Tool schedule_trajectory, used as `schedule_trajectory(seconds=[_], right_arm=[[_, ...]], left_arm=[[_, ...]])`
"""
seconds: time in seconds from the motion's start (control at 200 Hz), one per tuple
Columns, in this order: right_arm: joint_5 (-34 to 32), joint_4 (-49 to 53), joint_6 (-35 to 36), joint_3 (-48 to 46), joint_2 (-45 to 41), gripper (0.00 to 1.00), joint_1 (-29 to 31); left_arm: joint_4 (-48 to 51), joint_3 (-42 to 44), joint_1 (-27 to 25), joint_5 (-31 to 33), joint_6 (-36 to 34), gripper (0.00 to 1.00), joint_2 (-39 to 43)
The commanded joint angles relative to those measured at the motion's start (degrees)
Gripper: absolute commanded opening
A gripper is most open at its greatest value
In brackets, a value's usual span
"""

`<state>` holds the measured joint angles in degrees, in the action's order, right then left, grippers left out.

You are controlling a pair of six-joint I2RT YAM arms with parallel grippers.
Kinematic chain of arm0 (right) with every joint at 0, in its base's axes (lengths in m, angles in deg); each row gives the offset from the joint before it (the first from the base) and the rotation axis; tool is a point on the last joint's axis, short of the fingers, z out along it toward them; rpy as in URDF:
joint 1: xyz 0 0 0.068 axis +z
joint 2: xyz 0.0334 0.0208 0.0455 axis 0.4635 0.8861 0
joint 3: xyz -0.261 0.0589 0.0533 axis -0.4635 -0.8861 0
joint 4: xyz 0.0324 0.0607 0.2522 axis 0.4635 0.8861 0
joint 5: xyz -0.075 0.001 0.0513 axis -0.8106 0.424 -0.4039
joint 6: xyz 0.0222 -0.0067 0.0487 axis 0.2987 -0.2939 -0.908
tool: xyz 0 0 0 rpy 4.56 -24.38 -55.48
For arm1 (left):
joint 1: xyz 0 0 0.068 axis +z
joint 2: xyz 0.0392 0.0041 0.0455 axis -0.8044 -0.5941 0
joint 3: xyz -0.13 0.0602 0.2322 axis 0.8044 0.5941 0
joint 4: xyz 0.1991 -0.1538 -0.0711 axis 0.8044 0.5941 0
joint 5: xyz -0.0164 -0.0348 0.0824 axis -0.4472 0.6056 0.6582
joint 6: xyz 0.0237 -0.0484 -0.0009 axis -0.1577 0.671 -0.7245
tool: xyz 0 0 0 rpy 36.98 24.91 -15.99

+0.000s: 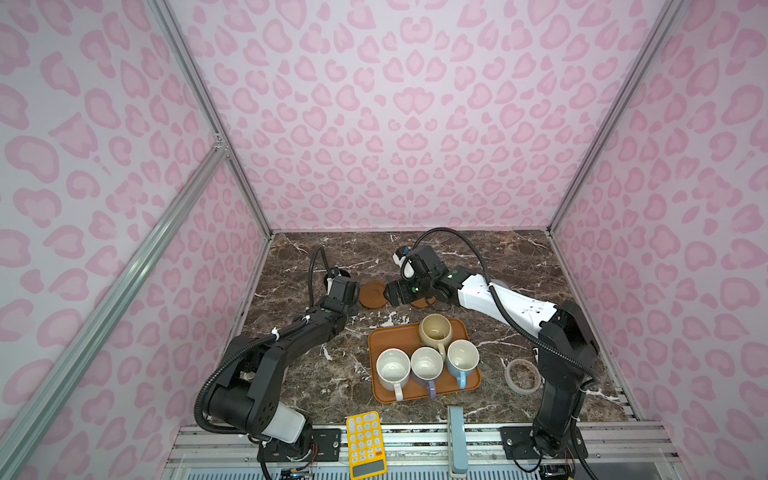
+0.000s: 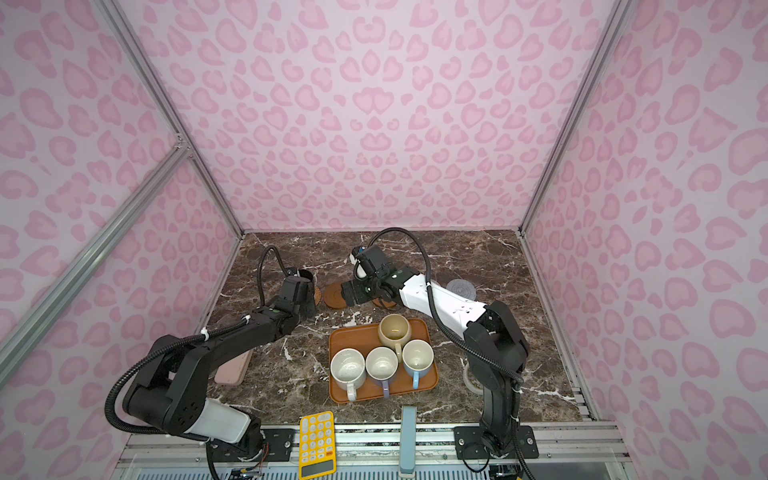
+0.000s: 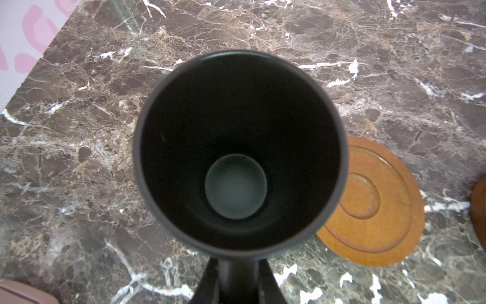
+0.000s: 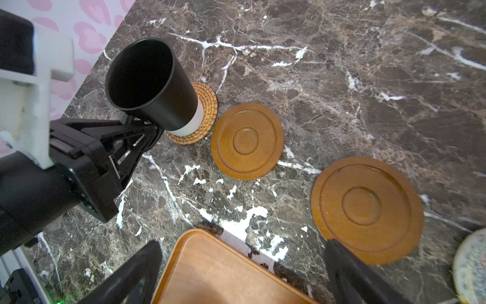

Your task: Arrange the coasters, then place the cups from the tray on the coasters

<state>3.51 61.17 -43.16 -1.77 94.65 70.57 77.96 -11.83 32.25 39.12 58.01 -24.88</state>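
The table (image 1: 316,374) has a dark brown marble top with white veins. Pink walls (image 1: 395,104) with darker pink spots stand around it on three sides, joined by silver metal profiles (image 1: 124,266). In both top views a yellow calculator (image 1: 365,444) lies at the lower edge, left of the middle, across a metal rail (image 1: 415,434). To its right a pale grey-blue bar (image 1: 456,440) lies across the same rail. A pale tape roll (image 1: 523,375) lies flat at the lower right of the marble. In a top view a flat pinkish thing (image 2: 233,368) with round corners lies at the marble's left edge.
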Motion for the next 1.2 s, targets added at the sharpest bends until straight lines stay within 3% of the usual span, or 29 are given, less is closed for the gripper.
schedule_trajectory(seconds=[0.0, 0.09, 0.15, 0.29, 0.38, 0.535, 0.685, 0.93, 1.195], right_arm=[[-0.7, -0.3, 0.5, -2.3, -0.8, 0.98, 0.0], [-0.5, -0.5, 0.3, -2.8, -1.3, 0.98, 0.0], [-0.3, -0.4, 0.2, -3.0, -1.4, 0.98, 0.0], [-0.7, 0.2, 0.4, -3.0, -1.9, 0.98, 0.0], [-1.2, 0.9, 0.4, -3.0, -2.6, 0.98, 0.0], [-2.2, 1.6, 0.1, -4.7, -5.2, 0.98, 0.0], [-4.8, 3.6, -1.3, -8.4, -10.2, 0.99, 0.3], [-11.2, 11.2, -5.9, -16.7, -22.4, 0.99, 0.9], [-15.5, 17.1, -10.7, -23.0, -32.3, 0.98, 1.0]], left_arm=[[-3.9, 0.7, 0.2, 1.8, 0.5, 0.03, -0.3], [-3.8, 0.7, 0.2, 1.3, 0.7, 0.09, -0.4], [-3.9, 1.2, 0.1, 1.0, 1.0, 0.19, -0.3], [-4.7, 2.1, 0.1, 0.8, 1.6, 0.60, 0.3], [-4.1, 1.9, 0.2, 0.8, 1.5, 0.70, 0.7], [-2.8, 1.9, 0.2, 0.4, 2.1, 0.75, 3.0], [1.6, 2.2, 0.1, 0.3, 3.4, 0.99, 9.1], [12.6, 1.6, -0.6, -2.2, 8.4, 0.97, 26.6], [18.9, -1.2, -9.8, -4.0, 10.4, 0.97, 34.3]])
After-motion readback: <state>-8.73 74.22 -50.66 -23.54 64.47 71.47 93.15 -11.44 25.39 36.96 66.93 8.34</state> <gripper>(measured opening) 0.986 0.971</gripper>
